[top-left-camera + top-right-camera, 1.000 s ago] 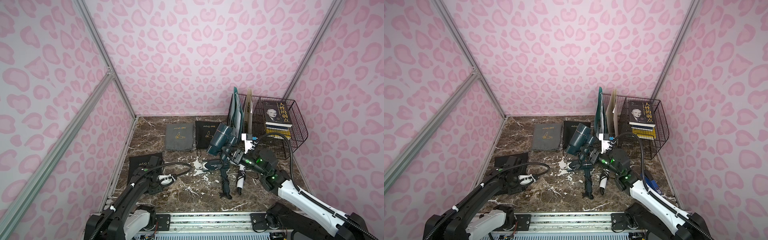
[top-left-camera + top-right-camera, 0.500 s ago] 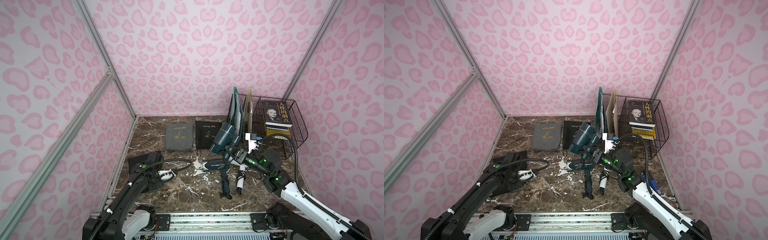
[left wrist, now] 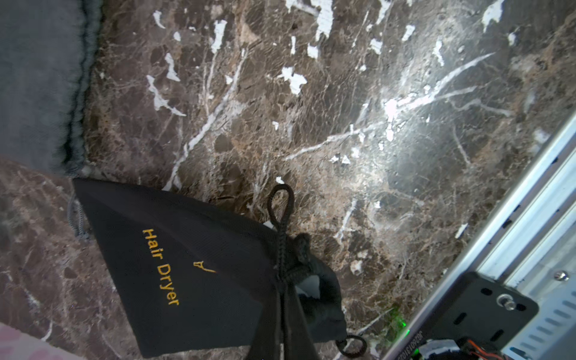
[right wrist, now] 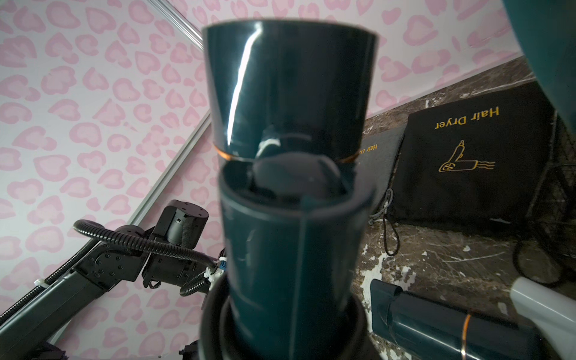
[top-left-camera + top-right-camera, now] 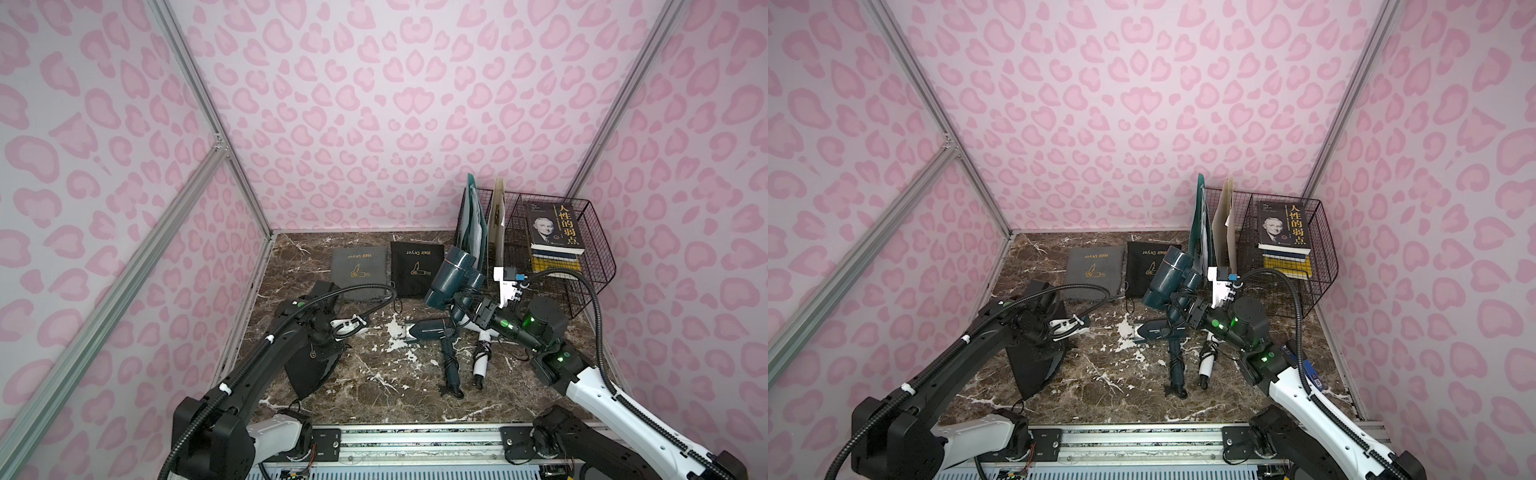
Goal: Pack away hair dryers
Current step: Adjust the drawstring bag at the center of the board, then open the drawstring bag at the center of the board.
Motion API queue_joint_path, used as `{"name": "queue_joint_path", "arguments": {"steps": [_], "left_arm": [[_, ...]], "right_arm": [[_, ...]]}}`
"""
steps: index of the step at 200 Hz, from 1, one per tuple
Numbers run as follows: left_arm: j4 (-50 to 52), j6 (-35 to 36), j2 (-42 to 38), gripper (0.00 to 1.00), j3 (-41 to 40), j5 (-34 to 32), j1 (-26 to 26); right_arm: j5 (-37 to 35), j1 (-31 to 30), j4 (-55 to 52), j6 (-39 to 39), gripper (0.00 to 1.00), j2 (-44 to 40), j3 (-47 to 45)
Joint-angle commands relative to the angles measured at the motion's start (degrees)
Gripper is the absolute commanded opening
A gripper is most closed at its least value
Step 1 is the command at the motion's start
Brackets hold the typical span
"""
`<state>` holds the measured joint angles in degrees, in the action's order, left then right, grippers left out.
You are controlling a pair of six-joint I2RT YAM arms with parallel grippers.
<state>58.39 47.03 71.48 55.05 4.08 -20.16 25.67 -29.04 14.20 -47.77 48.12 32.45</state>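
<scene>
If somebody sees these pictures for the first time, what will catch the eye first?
First, the pink heart-spotted walls on all sides. Near the middle of the marble table the right gripper holds a teal hair dryer up off the surface, and at the left the left gripper holds a black pouch by its drawstring end. At the back right a wire basket holds a book.

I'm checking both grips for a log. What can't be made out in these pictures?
Fingers of the left gripper: in both top views, hidden by its own wrist; in the left wrist view, in sight, closed on the black pouch's bunched neck.
Fingers of the right gripper: too small in the top views; in the right wrist view, covered by the blurred teal dryer it holds.
Head of the white dryer: in the top views, under the right arm; in the right wrist view, cut by the edge.
</scene>
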Motion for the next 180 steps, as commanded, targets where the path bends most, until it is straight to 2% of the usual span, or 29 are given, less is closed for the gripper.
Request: {"name": "queue_joint_path", "arguments": {"steps": [1,27,60,87,91,105,129,180], "left_arm": [[-1.83,-3.14,1.89,0.01,-0.18,0.76,-0.84],[-4.17,-4.22,3.81,0.02,-1.76,-0.38,-1.76],[-6.22,-3.82,3.77,0.14,-4.82,-1.60,-2.55],[-7.14,-3.48,2.12,0.34,-7.74,-2.58,-3.59],[-7.20,-3.35,1.88,0.40,-7.99,-2.65,-3.57],[-7.20,-3.53,0.71,0.51,-8.63,-2.84,-3.81],[-6.58,-3.87,-1.94,0.63,-9.19,-2.76,-4.00],[-7.34,-3.29,-2.70,0.68,-13.27,-2.23,-4.62]], "right_arm": [[-0.79,0.20,2.55,0.84,0.00,-0.55,-0.66],[-1.22,0.31,2.44,0.57,0.00,-1.05,-1.39],[-1.59,0.36,2.45,0.40,0.00,-1.70,-2.29],[-1.94,0.46,2.16,0.57,0.00,-1.96,-2.63],[-1.97,0.42,2.20,0.57,0.00,-2.02,-2.72],[-1.94,0.42,2.24,0.57,0.00,-1.98,-2.84],[-1.94,0.54,2.50,0.48,0.00,-2.01,-3.31],[-1.94,0.51,3.56,0.22,0.00,-1.73,-4.05]]}}
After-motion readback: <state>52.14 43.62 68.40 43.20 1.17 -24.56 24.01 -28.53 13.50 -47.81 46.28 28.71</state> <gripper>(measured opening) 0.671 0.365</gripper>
